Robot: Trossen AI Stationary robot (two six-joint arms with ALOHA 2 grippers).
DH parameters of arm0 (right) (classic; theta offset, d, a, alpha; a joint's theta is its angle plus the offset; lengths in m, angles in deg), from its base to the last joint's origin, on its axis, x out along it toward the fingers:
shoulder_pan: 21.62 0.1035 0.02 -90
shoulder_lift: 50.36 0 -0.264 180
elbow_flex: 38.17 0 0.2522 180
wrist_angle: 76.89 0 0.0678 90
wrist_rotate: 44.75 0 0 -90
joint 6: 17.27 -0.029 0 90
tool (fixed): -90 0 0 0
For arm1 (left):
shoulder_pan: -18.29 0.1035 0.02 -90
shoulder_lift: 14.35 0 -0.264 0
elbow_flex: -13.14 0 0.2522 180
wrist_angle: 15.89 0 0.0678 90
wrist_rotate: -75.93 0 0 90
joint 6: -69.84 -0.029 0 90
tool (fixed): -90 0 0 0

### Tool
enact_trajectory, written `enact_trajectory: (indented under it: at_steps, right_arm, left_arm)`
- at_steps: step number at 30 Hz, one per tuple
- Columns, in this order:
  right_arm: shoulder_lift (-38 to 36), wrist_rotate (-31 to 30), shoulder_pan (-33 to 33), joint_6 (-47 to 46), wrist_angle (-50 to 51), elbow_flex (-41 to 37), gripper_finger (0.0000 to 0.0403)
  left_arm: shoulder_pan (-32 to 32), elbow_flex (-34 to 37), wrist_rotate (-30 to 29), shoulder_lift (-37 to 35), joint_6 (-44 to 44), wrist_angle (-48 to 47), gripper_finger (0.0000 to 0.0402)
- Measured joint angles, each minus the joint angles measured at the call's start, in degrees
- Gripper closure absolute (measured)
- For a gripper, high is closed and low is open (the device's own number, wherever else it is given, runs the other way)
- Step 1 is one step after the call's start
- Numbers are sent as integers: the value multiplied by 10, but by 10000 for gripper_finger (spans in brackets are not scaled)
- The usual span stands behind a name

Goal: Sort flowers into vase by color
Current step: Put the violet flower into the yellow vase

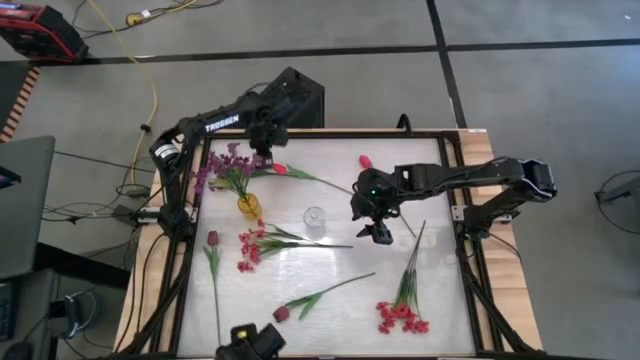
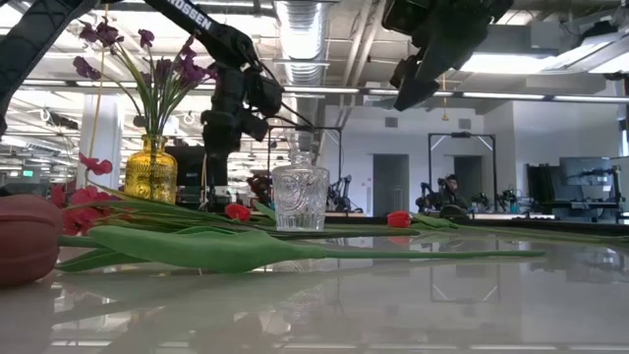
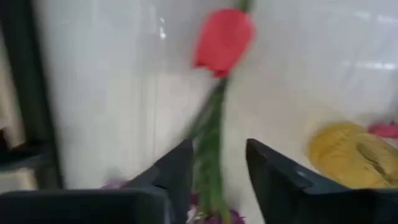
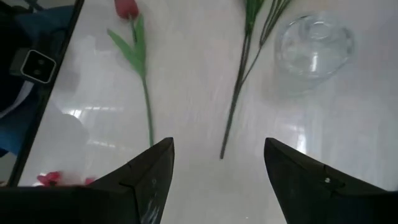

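a glossy white table [image 1: 330, 300] is seen on a grey floor; behind it an open hall with ceiling pipes is shown. a yellow vase [image 1: 249, 207] with purple flowers [image 1: 226, 163] stands just beside the left gripper [image 1: 266, 157], whose fingers are parted in the air, around nothing. a clear glass vase [image 1: 314, 217] stands near the middle. the right gripper [image 1: 379, 233] is held wide to the right of it, holding nothing. red-pink sprays [image 1: 402, 317] are lying apart.

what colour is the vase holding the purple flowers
Yellow amber glass vase, shown best in the low view.
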State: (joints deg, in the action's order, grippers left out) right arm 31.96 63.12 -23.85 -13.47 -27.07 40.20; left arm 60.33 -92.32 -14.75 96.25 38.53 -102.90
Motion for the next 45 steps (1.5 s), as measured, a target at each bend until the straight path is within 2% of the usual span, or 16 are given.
enact_trajectory:
  at_steps: [4, 8, 16, 23, 27, 29, 33, 34, 39, 45]
  right_arm:
    - [0, 0, 11, -14, -1, 0, 127]
    - [0, 0, 23, -14, -1, 0, 127]
    - [0, -1, 26, -21, -1, 0, 127]
    - [0, -2, 26, -23, -1, 0, 127]
    - [0, -2, 24, -23, -4, 0, 127]
    - [0, -2, 21, -23, -3, 0, 127]
    - [0, -2, 17, -24, -4, 0, 127]
    - [0, -2, 17, -24, -4, 0, 127]
    - [0, -2, 17, -25, -4, 0, 127]
    - [0, -4, 5, -42, 4, 0, 127]
  left_arm:
    - [-24, 59, -6, 0, -10, 38, 212]
    - [-39, 116, -62, 0, -27, 92, 189]
    - [-41, 165, -72, 0, -58, 194, 198]
    - [-41, 201, -66, -2, -68, 217, 214]
    - [-41, 204, -72, -3, -66, 206, 247]
    - [-43, 200, -81, -1, -66, 191, 281]
    - [-55, 190, -144, 0, -85, 154, 376]
    - [-59, 185, -165, 0, -88, 155, 387]
    - [-84, 145, -212, -10, -112, 134, 392]
    - [-114, 45, -245, -29, -129, 96, 399]
